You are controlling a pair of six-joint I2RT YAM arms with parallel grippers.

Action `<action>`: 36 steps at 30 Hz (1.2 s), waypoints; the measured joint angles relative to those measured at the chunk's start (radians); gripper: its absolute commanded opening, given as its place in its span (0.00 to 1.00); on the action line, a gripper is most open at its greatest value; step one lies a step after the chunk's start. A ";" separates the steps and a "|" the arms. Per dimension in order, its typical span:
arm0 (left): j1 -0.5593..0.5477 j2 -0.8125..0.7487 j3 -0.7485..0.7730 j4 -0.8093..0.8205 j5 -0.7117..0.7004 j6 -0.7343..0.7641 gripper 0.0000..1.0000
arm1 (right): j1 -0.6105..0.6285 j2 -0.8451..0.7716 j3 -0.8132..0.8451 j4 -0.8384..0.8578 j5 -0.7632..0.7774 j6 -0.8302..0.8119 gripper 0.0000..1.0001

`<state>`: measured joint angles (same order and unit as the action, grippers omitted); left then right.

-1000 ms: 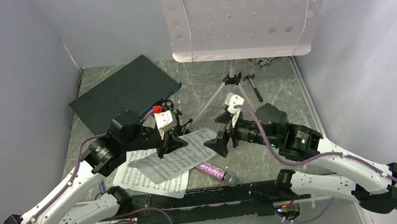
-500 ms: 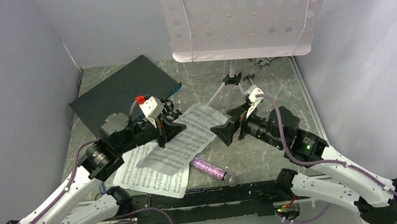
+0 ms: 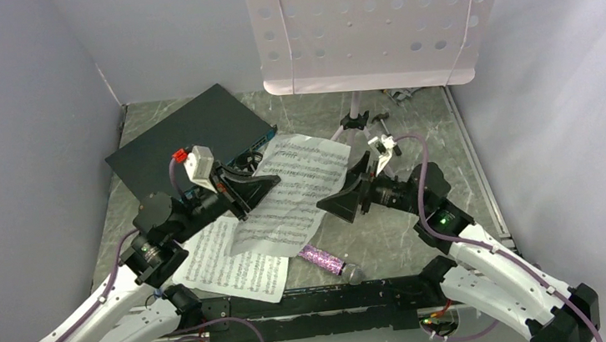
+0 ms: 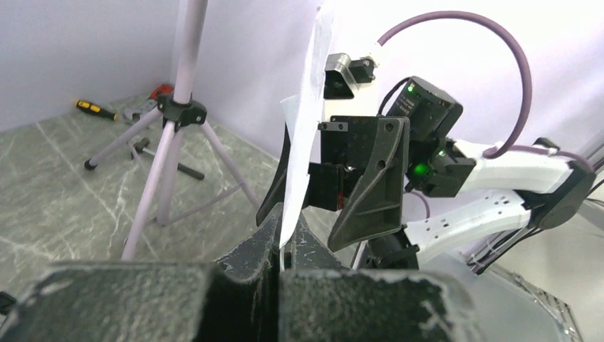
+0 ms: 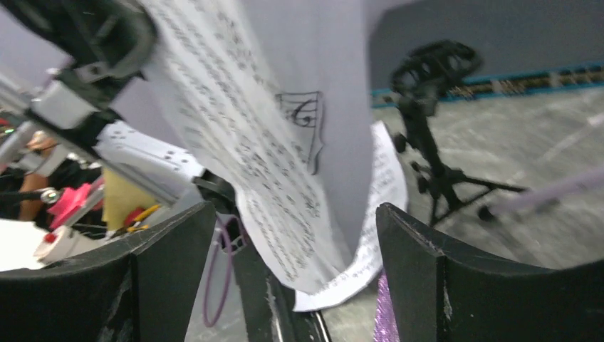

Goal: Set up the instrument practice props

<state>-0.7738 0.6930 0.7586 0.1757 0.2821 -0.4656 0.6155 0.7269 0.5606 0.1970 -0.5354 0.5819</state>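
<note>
The pale-lilac perforated music stand (image 3: 370, 26) rises at the back on its silver tripod (image 3: 353, 120). My left gripper (image 3: 266, 183) is shut on the left edge of one sheet-music page (image 3: 297, 188) and holds it raised and tilted above the table. In the left wrist view that page (image 4: 303, 142) shows edge-on, pinched at the fingertips (image 4: 283, 246). My right gripper (image 3: 345, 190) is open at the page's right side. The page (image 5: 242, 121) hangs in front of its spread fingers (image 5: 164, 271). A second page (image 3: 229, 266) lies flat. The purple glitter microphone (image 3: 325, 263) lies near the front. The black mic stand (image 5: 427, 121) stands behind the page.
A dark flat box with a teal edge (image 3: 188, 140) lies at the back left. Hand tools (image 3: 397, 95) lie behind the tripod and one more (image 3: 387, 142) beside its leg. Grey walls close in on both sides.
My left gripper has raised the page further above the table and carried it toward the back. My right gripper has followed toward the page's right edge, its jaws narrowing slightly.
</note>
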 measured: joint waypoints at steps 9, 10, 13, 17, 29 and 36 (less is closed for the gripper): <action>0.000 -0.014 -0.033 0.116 0.017 -0.053 0.09 | 0.000 -0.003 -0.006 0.269 -0.130 0.116 0.00; 0.000 -0.014 -0.033 0.118 0.025 -0.052 0.13 | 0.000 -0.005 -0.006 0.273 -0.132 0.116 0.00; 0.000 -0.007 -0.033 0.117 0.053 -0.044 0.32 | 0.000 -0.009 0.002 0.244 -0.130 0.103 0.00; 0.000 0.003 -0.023 0.063 0.082 -0.014 0.61 | 0.000 -0.009 0.061 0.129 -0.127 0.047 0.00; 0.000 -0.016 0.162 -0.354 0.101 0.164 0.74 | 0.000 0.070 0.317 -0.250 -0.208 -0.181 0.00; 0.000 -0.016 0.192 -0.474 0.152 0.236 0.65 | 0.000 0.100 0.321 -0.317 -0.269 -0.200 0.00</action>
<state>-0.7738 0.6773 0.9508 -0.2981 0.4343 -0.2295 0.6155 0.8272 0.8818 -0.1196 -0.8040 0.3820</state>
